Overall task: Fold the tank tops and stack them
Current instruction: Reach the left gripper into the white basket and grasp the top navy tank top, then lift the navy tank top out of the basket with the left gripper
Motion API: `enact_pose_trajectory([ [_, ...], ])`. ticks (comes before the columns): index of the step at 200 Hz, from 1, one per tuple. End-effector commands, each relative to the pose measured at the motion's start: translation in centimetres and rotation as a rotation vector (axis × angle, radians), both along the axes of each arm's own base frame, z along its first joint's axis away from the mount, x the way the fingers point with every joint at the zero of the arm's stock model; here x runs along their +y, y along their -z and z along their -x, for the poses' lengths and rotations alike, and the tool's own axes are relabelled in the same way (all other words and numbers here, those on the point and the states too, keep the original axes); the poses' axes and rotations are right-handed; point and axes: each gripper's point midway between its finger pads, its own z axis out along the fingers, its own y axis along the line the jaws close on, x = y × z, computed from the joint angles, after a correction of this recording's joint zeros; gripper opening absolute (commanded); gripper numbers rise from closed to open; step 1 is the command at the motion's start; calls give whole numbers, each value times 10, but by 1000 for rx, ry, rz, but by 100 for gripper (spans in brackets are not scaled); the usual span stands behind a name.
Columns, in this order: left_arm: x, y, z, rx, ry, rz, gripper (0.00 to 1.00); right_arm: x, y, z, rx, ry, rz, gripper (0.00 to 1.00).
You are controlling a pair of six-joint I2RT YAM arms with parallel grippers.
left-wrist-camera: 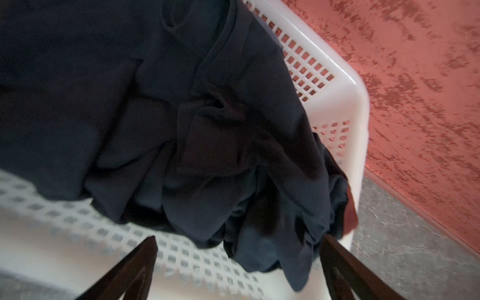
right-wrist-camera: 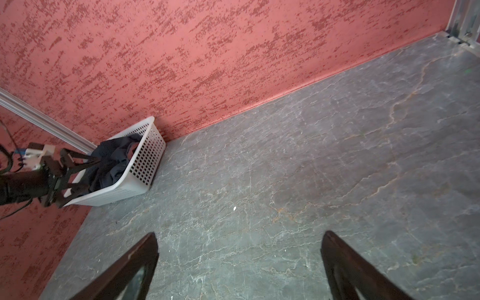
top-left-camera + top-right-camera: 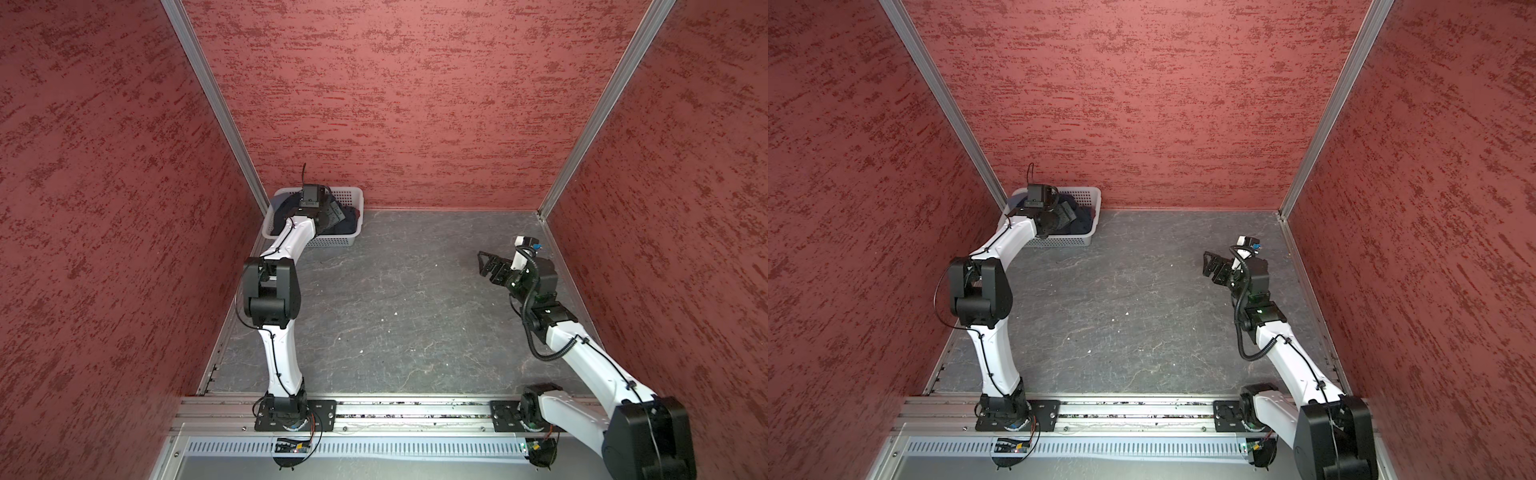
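- Red mottled walls (image 3: pixel 415 104) close in three sides of a grey, stone-look worktop (image 3: pixel 395 299); same in both top views.
- White perforated basket (image 3: pixel 353 192) (image 3: pixel 1094 192) sits in the far left corner of the worktop, against the back wall and close to the left wall.
- Tank tops (image 1: pixel 181 130) are bunched up inside the basket as one dark navy heap, and I cannot tell one top from the other. In both top views only a bit of dark cloth (image 3: pixel 349 220) (image 3: pixel 1084 221) shows past the arm.
- A maroon strip (image 1: pixel 350 207) shows at the heap's edge near the basket corner. Part of the cloth hangs over the basket rim (image 1: pixel 359 104). No print is readable.
- Left tool (image 1: pixel 239 239) reaches into the basket with its jaws spread wide. Cloth lies between the two fingers (image 1: pixel 145 257), but nothing is pinched or lifted.
- The right wrist view shows the left tool (image 2: pixel 78 171) from the side at the basket (image 2: pixel 145 161), with fingers apart around the dark heap (image 2: pixel 114 161).
- Right tool (image 3: pixel 484 264) (image 3: pixel 1209 266) hovers on the right side of the worktop, well apart from the basket and pointing towards it.
- Its own wrist view shows the jaws fully apart (image 2: pixel 239 235) over bare grey surface, holding nothing.
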Motion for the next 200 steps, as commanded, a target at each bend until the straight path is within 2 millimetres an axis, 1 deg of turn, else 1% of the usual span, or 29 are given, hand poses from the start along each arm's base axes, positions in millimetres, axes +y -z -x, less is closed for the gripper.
enact_pose_trajectory([
  [1, 14, 13, -5, 55, -34, -13, 91, 4, -7, -3, -9, -4, 13, 99],
  [11, 15, 19, -12, 51, -29, -11, 87, 6, -6, -3, -8, -11, 12, 99],
  [27, 17, 20, -24, 29, -18, -31, 81, 11, -4, -2, -4, -31, 10, 99],
  [40, 20, 23, -32, 27, -15, -44, 74, 14, -2, -3, 0, -41, 9, 99],
  [54, 22, 26, -38, 24, -10, -36, 62, 19, 0, -4, 5, -55, 7, 99],
  [66, 22, 24, -44, 10, -4, -27, 52, 22, 3, -4, 13, -65, 8, 99],
  [88, 19, 16, -51, -12, 14, -23, 36, 27, 4, -4, 19, -74, 14, 99],
  [112, 17, 4, -55, -32, 25, -27, 14, 26, 2, -3, 14, -64, 23, 99],
  [120, 17, -3, -56, -47, 28, -28, 9, 25, 1, -3, 13, -60, 28, 99],
  [133, 16, -16, -57, -72, 35, -25, 4, 24, 1, -3, 17, -57, 35, 99],
  [146, 14, -32, -58, -103, 45, -21, 0, 23, -1, -2, 10, -55, 40, 99],
  [158, 12, -49, -59, -133, 54, -27, 0, 22, -1, -2, 9, -49, 45, 99],
  [173, 9, -76, -58, -181, 68, -44, 0, 21, -2, -1, 7, -45, 48, 99],
  [200, 1, -132, -52, -285, 92, -81, 0, 20, -2, -1, 5, -39, 48, 99],
])
